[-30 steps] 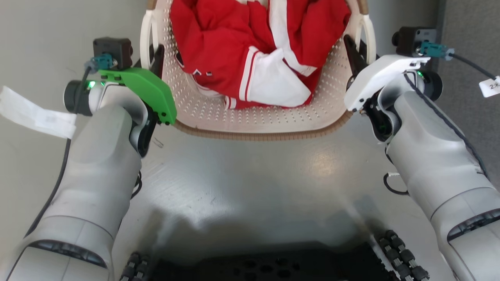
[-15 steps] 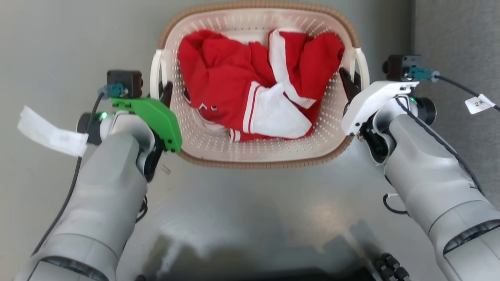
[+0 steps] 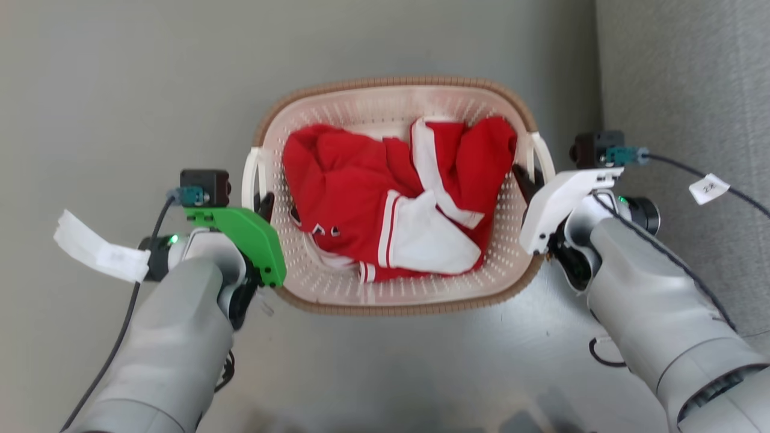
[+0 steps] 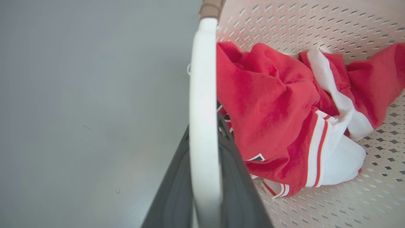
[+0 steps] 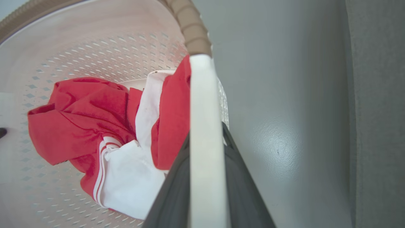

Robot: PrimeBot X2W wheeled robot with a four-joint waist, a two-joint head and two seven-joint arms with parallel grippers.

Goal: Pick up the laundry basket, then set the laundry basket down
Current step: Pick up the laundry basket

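Between the left gripper (image 3: 260, 203) and the right gripper (image 3: 527, 175), in the head view, is the basket (image 3: 394, 99), a red-and-white garment (image 3: 385, 210) inside, grey floor (image 3: 120, 90) below; jaws are obscured there. Each wrist view supplies them: dark fingers (image 4: 171, 196) either side of a white handle (image 4: 204, 126), pinching it, left and right alike. Whether the basket touches the floor I cannot tell.

Left end effector (image 3: 258, 201), right end effector (image 3: 529, 177) — both clamped, arms forward.
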